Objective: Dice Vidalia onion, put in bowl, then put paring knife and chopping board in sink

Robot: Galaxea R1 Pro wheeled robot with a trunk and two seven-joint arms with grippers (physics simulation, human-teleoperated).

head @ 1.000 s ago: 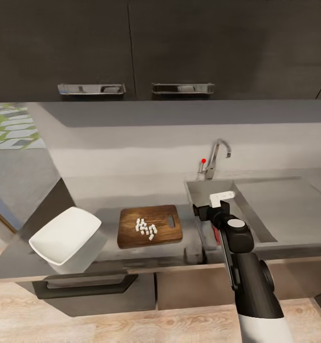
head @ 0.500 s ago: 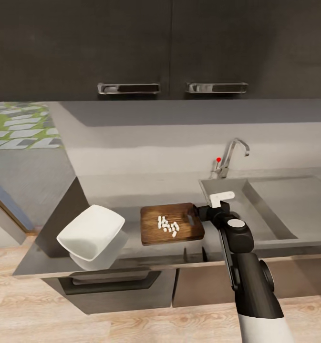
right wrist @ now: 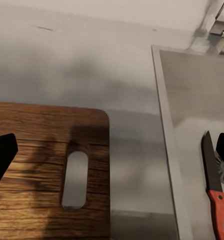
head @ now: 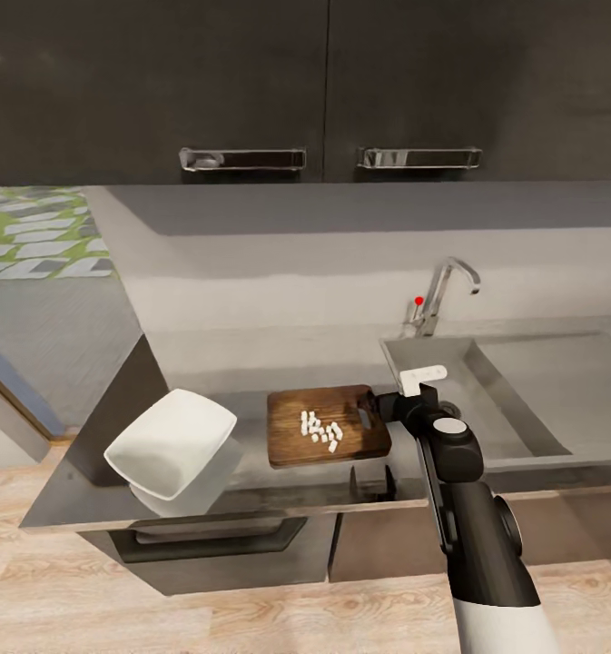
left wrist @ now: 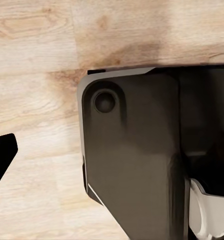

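Starting at the left of the head view: the bowl (head: 172, 443) sits tilted at the near edge of the table (head: 251, 504), white and empty, well apart from the sink. Next along, the chopping board (head: 328, 425) lies flat with the diced onion (head: 321, 431) in a small pale heap on its middle. None of it has reached the bowl yet, so I'd say the transfer is the step in hand.

Those bits look light, loose and likely to scatter, so pinching them one by one seems slow. The board looks stiff and flat; taking it by the end with the handle slot (right wrist: 75, 179) and tipping it over the bowl would be my bet, though the pieces could slide off early.

Further right, the right claw (head: 405, 392) hovers over the seam between board and sink (head: 523, 427), fingers spread wide, holding nothing.

The right wrist view adds what the head view lacks: the paring knife (right wrist: 216, 196), red handle and dark blade, already lying in the basin. The left wrist view looks at wooden floor (left wrist: 37, 75) and the robot's dark body; whether the left claw is parted or closed, I cannot tell.
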